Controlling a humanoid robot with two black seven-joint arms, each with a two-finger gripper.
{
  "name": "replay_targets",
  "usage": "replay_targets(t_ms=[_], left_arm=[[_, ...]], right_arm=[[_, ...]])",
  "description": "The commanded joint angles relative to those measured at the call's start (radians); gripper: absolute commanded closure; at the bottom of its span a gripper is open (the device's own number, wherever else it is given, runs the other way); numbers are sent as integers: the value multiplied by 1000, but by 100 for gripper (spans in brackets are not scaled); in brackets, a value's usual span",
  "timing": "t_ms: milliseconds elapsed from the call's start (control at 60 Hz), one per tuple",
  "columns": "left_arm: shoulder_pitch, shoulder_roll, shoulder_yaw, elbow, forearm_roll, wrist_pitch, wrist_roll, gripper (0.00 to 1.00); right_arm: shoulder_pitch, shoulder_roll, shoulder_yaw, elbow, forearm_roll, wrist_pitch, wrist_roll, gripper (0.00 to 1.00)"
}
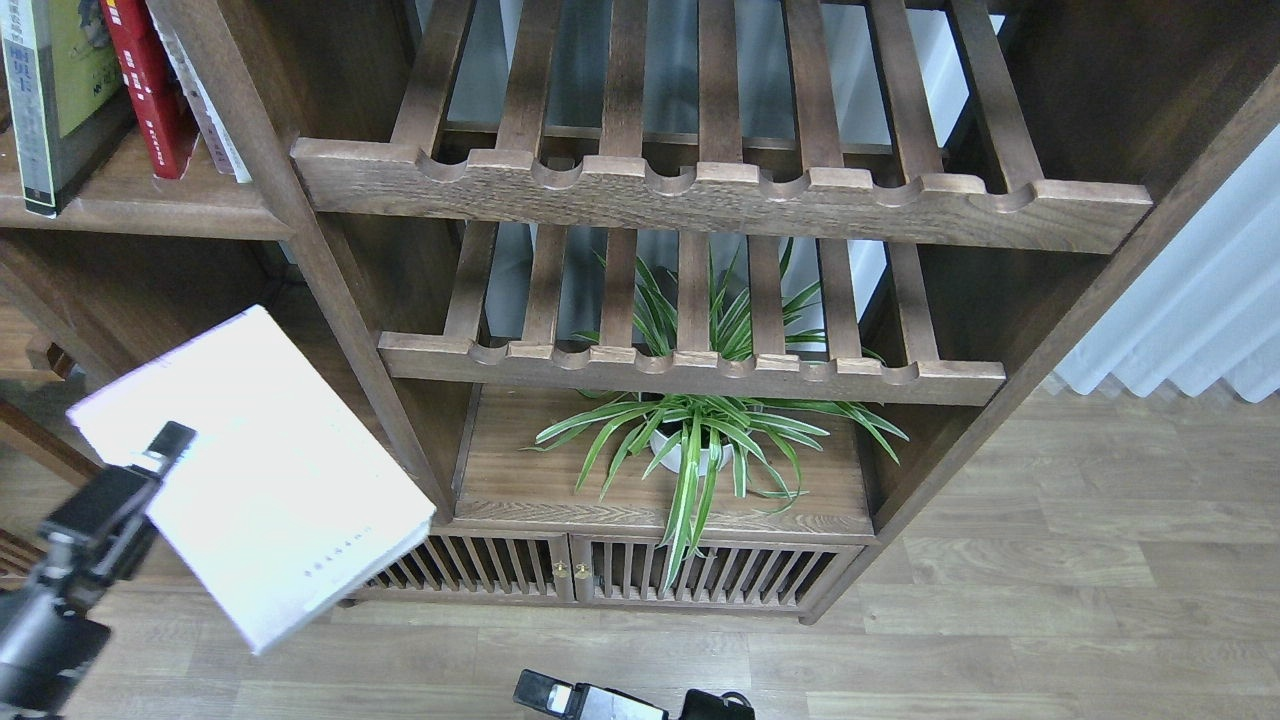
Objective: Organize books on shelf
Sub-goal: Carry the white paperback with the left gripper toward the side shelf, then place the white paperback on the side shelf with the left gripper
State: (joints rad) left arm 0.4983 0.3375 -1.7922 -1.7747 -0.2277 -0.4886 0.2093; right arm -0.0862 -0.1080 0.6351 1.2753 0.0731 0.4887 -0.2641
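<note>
My left gripper (162,452) is shut on the left edge of the thin white book (270,470) and holds it tilted in the air at the lower left, in front of the cabinet's lower left compartment. The flat plank shelf (150,208) is at the top left, well above the book. On it stand the thick black-and-yellow-green book (55,90) and the red paperback (150,90), with a thin pale book (205,115) leaning against the upright. My right gripper (545,692) shows only as a dark tip at the bottom edge, away from the book.
Two slatted racks with notched front rails (700,195) fill the middle of the cabinet. A potted spider plant (690,440) stands on the low cabinet top below them. A dark upright post (330,270) divides the shelf bay from the racks. Wood floor and a white curtain (1190,310) are at the right.
</note>
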Motion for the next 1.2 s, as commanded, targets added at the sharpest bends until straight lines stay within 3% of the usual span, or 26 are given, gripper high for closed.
replay_targets(t_ms=[0, 233, 317, 600, 800, 1183], left_arm=[[-1, 0, -52, 0, -41, 0, -19, 97], [-20, 14, -121, 0, -107, 0, -21, 97], [-85, 23, -125, 1, -108, 0, -39, 98], [-234, 26, -134, 17, -107, 0, -39, 98], [-369, 35, -170, 78, -97, 0, -22, 98], [-483, 81, -158, 210, -88, 0, -12, 98]], right_arm=[[2, 7, 0, -16, 0, 0, 0, 0], [6, 14, 0, -39, 0, 0, 0, 0], [8, 19, 0, -44, -1, 0, -1, 0], [9, 19, 0, -44, -3, 0, -4, 0], [6, 19, 2, -44, -3, 0, -3, 0], [3, 19, 2, -42, -1, 0, -3, 0]])
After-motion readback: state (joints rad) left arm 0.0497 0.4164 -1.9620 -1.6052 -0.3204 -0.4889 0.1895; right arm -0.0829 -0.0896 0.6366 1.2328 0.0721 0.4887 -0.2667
